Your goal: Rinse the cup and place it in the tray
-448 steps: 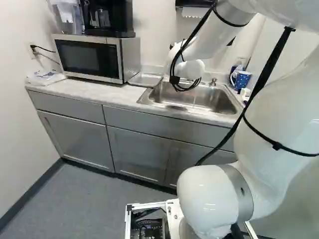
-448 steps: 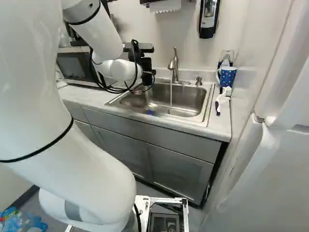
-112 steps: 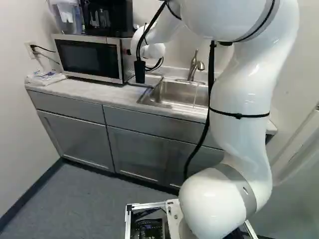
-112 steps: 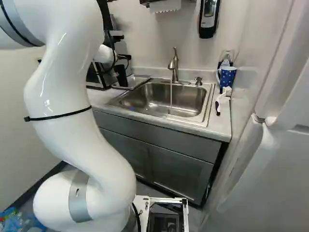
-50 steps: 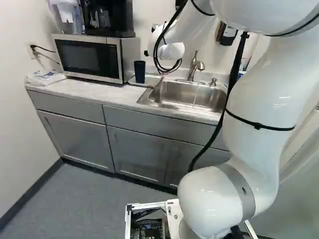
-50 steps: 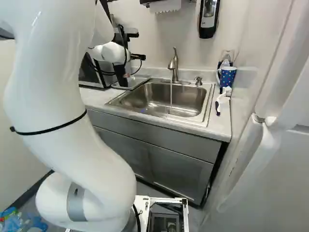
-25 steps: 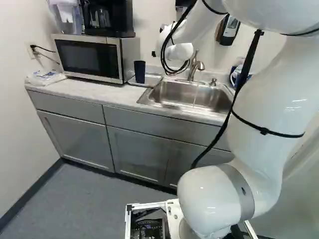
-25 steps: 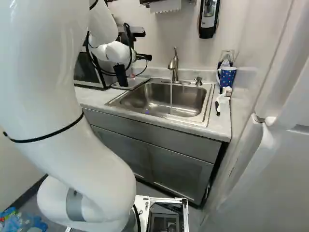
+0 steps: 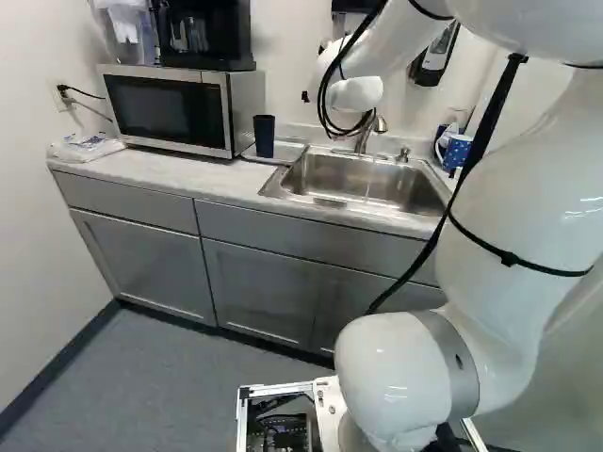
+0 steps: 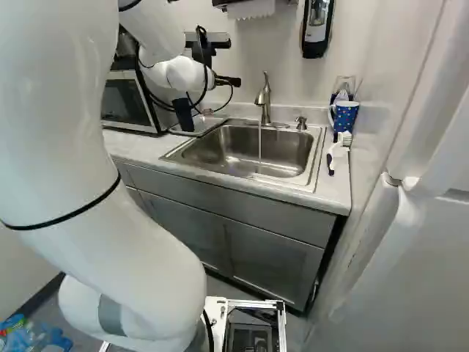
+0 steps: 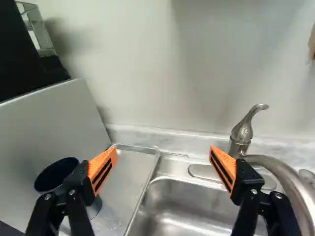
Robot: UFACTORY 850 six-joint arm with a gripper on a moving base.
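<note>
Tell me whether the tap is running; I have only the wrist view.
Observer: It is: the right base view shows a thin stream of water falling from the faucet into the sink.
Operator: Describe the cup; a finger of the gripper covers part of it.
Observer: The left base view shows the dark cup unobstructed, upright on the tray, near the microwave.
Operator: Name a second drinking vessel, if any.
Observer: A blue patterned mug stands on the counter, beyond the sink.
</note>
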